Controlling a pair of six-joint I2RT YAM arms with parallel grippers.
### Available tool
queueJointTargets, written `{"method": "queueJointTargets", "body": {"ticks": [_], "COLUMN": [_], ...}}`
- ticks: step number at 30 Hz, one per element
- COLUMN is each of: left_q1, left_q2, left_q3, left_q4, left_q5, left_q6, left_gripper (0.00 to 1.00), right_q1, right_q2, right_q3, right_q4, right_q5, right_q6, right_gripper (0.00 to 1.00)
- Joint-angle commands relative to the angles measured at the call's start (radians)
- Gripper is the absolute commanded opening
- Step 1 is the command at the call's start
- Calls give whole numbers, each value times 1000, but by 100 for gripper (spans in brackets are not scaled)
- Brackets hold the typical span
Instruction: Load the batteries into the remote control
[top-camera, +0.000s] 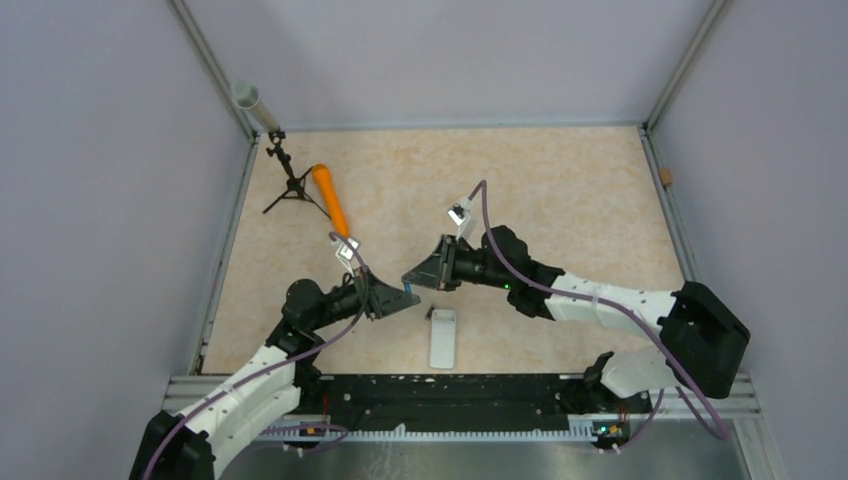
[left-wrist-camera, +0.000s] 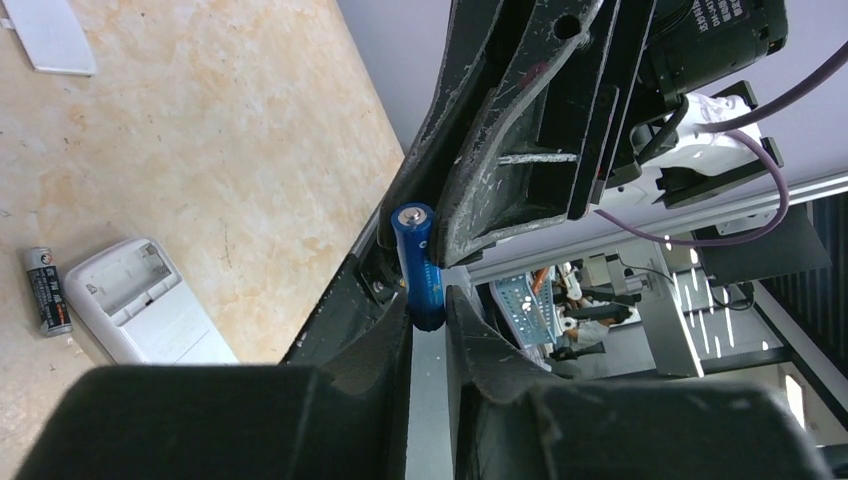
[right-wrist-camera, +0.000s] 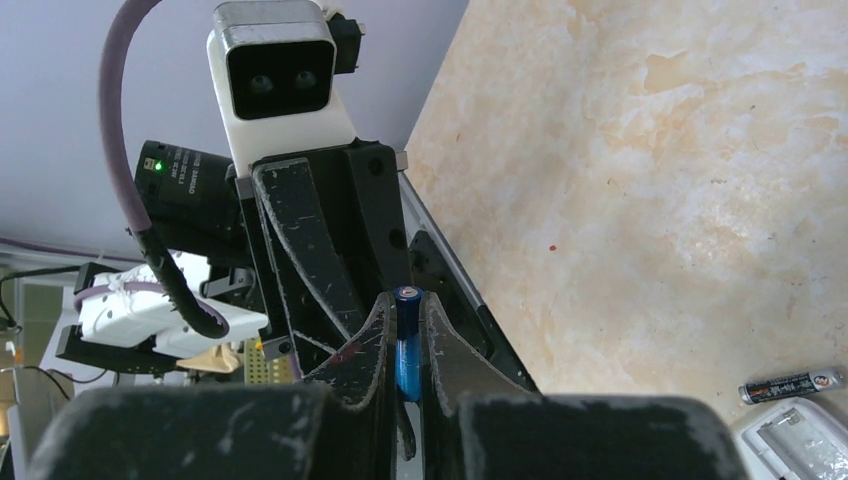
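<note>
Above the table my two grippers meet tip to tip. My right gripper (right-wrist-camera: 406, 305) is shut on the blue battery (right-wrist-camera: 407, 330), which lies lengthwise between its fingers. My left gripper (left-wrist-camera: 428, 310) has its fingertips closed on the other end of that blue battery (left-wrist-camera: 417, 262). From above, the pair meets at the blue battery (top-camera: 409, 290). The white remote control (top-camera: 442, 338) lies just below, back up, its battery recess open (left-wrist-camera: 145, 300). The dark battery (left-wrist-camera: 47, 290) lies on the table beside the remote's recess end and also shows in the right wrist view (right-wrist-camera: 790, 384).
A flat white piece (left-wrist-camera: 50, 35), perhaps the remote's cover, lies farther off on the table. An orange cylinder (top-camera: 331, 198), a small black tripod (top-camera: 290, 185) and a grey tube (top-camera: 255, 105) stand at the back left. Metal rails edge the table.
</note>
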Motion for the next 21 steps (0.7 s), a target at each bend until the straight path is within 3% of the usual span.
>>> {"method": "queueJointTargets", "body": {"ticks": [1,6,8,10,14,17,21], "left_q1": [5,5,4,3,3,5,6], "left_q2": [-3,-1,2,6,15,19,29], "left_q3": [-3,0,0,1,11,23,42], "left_q4": [88,90,86,82,64,27,-33], "left_q5": [15,14,16,23,56,93,166], "left_q6": [0,3,7,12,26,49,81], "left_gripper": [15,0,0,0,0,0,0], "right_q1": [-4,-4,-4,-4,-5,-6,-6], "right_q2": [-38,-62,-73,-82,-111,-147,-194], "right_q3": [-28,-57,-62,-58,-43,-10,91], "right_q4": [67,69,56,37,-27,-128,-380], "right_q5": [-12,-12,-8,-15,-22,-24,-16], "right_q6": [11,7,-1,-18,-64,-146,-370], "right_gripper": [0,0,0,7,35,43,47]}}
